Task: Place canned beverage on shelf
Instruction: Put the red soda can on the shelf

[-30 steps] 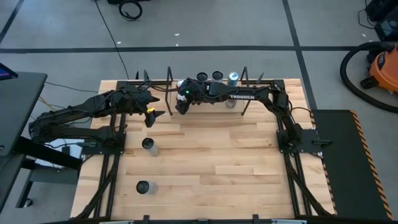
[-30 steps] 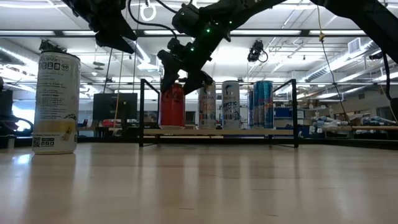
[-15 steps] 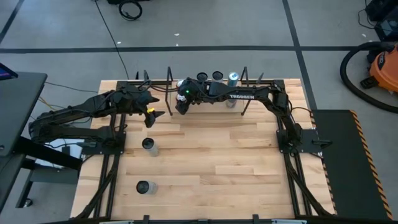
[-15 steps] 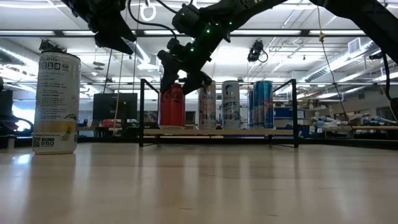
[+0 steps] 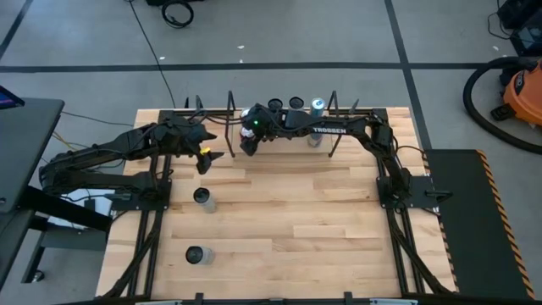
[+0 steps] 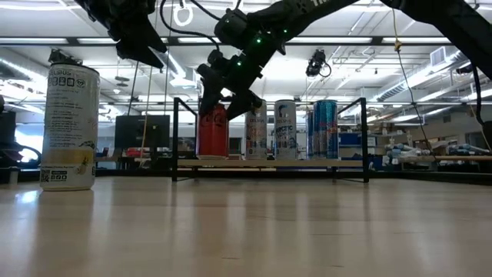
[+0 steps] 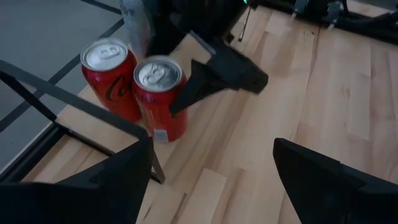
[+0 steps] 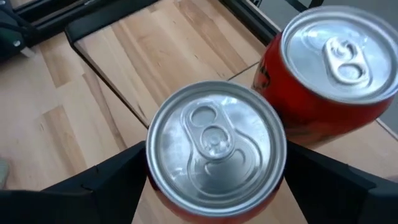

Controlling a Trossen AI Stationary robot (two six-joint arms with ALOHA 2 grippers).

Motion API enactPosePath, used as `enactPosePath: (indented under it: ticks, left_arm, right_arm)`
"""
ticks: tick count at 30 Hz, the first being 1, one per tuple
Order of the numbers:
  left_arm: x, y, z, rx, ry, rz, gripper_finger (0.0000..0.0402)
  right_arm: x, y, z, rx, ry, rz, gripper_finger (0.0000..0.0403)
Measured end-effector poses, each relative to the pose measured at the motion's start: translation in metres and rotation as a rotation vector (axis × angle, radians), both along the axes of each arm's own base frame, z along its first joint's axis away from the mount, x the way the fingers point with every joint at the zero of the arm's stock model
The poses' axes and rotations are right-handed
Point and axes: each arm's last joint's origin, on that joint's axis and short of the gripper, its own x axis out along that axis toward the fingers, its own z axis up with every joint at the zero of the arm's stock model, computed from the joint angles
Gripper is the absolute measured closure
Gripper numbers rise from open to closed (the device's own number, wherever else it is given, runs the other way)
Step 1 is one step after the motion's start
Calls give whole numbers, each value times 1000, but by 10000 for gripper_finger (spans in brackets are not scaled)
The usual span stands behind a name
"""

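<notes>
my right gripper (image 8: 211, 186) sits over the near red can (image 8: 214, 146), which stands upright on the shelf (image 6: 269, 162) at its left end, touching or just beside a second red can (image 8: 329, 68) behind it. my fingers stand spread, one on each side of the can's top, and i judge the grip let go. the can lies straight below me, its long axis vertical, so the way clear is straight up along that axis, without brushing either can. my left gripper (image 5: 206, 155) hangs open over the table just in front of the shelf's left end, near but not needed.
</notes>
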Motion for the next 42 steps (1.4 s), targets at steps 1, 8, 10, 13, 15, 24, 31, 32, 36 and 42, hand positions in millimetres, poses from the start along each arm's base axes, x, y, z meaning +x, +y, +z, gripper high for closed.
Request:
enactPosePath:
  ticks: [1, 8, 10, 13, 15, 24, 31, 32, 36, 42]
  left_arm:
    - [0, 0, -1, -2, 7, 0, 70]
    - [-1, 0, -1, 1, 20, -5, 70]
    - [-1, 0, -2, -1, 25, -5, 70]
    - [-1, 0, -2, -1, 25, -4, 70]
    - [-1, 0, -2, -1, 24, -4, 70]
    - [-1, 0, -2, -1, 23, -4, 70]
    - [-1, 0, -2, -1, 22, -4, 70]
    - [-1, 0, -2, -1, 23, -4, 70]
    - [-1, 0, -2, -1, 22, -4, 70]
    - [-1, 0, -2, -2, 22, -4, 70]
  right_arm:
    - [0, 0, 0, 0, -3, 2, 35]
    - [1, -2, 1, 1, -17, 5, 15]
    - [-1, -1, 5, 14, -25, 20, 14]
    - [-5, 1, 18, 30, -61, 49, 14]
    - [-8, 2, 26, 18, -77, 64, 14]
    - [-20, 5, 46, -52, -45, 143, 13]
    - [-20, 6, 45, -162, 13, 380, 14]
    - [-20, 7, 45, -170, 10, 425, 14]
    - [-20, 3, 46, -217, -9, 545, 14]
    - [-22, -11, 43, -235, -3, 545, 19]
